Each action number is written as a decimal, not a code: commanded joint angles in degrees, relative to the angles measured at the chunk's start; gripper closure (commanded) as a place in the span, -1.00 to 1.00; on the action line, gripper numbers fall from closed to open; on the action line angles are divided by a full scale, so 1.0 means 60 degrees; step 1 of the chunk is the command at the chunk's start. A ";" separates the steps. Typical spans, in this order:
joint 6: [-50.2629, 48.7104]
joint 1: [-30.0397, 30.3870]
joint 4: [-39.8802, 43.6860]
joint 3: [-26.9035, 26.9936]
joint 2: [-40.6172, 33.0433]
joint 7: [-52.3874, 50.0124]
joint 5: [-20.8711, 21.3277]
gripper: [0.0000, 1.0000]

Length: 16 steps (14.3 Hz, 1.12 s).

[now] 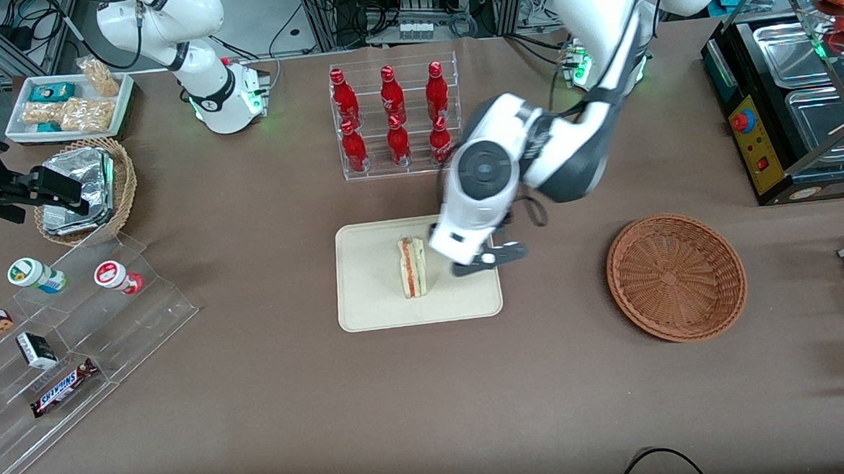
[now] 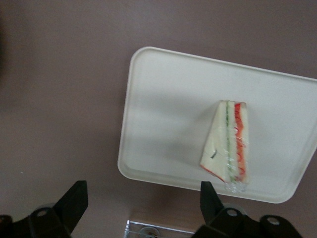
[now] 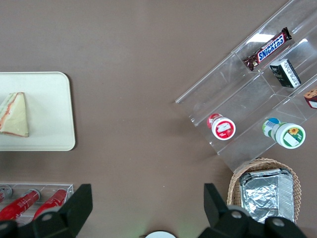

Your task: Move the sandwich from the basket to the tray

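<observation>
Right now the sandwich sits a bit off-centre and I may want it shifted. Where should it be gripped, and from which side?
Grip the sandwich across its two flat bread faces, near the middle of the wedge, coming straight down from above. It lies on the tray standing on edge with the filling stripes facing up, so the broad faces are free at both sides. The gripper, fingers open, hangs well above it and off to one side.

glossy clear wrap on the sandwich [image 1: 413, 267], matt smooth tray [image 1: 371, 305], rough woven wicker basket [image 1: 675, 276].
</observation>
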 commanded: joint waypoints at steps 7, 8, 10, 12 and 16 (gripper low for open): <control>-0.0147 -0.0101 -0.2719 0.2233 -0.2576 0.2937 0.0527 -1.00; -0.0410 -0.0044 -0.2734 0.2292 -0.2955 0.2966 0.0950 -1.00; -0.1185 0.1282 -0.2632 0.1581 -0.3601 0.3664 0.1247 -1.00; -0.1626 0.2763 -0.2558 0.0291 -0.4099 0.4574 0.1669 -1.00; -0.1862 0.5532 -0.2515 -0.2405 -0.4804 0.4650 0.2609 -1.00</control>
